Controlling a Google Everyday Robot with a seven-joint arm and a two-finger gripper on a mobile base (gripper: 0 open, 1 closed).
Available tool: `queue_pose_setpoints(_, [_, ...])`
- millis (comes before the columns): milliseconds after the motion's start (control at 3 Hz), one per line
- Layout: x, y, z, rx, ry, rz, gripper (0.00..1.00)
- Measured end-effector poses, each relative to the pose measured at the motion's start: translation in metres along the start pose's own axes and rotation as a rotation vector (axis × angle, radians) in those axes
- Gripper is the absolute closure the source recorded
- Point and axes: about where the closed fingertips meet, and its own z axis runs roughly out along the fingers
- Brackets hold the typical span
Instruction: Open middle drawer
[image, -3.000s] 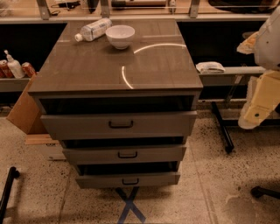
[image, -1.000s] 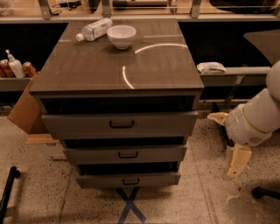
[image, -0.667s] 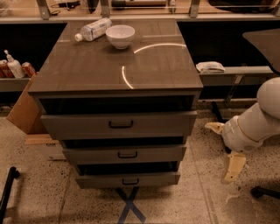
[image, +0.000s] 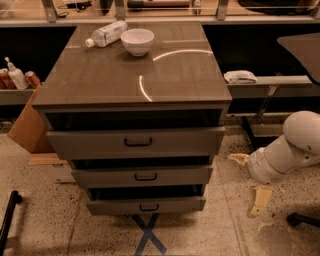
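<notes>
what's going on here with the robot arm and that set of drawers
The robot is set to open the middle drawer of the grey-brown cabinet, but has not reached it yet. Its gripper hangs low to the right of the cabinet, near the floor, fingers spread and holding nothing. The drawer's dark handle is untouched. A white bowl and a plastic bottle lying on its side sit on top.
</notes>
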Motion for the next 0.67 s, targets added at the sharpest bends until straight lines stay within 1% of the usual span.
queue_pose_setpoints(333, [-0.004,-0.006,0.034,-0.034,0.000,-0.032,0.00])
queue_pose_setpoints(667, [-0.016,-0.017,0.077,-0.036,-0.020,-0.111,0.00])
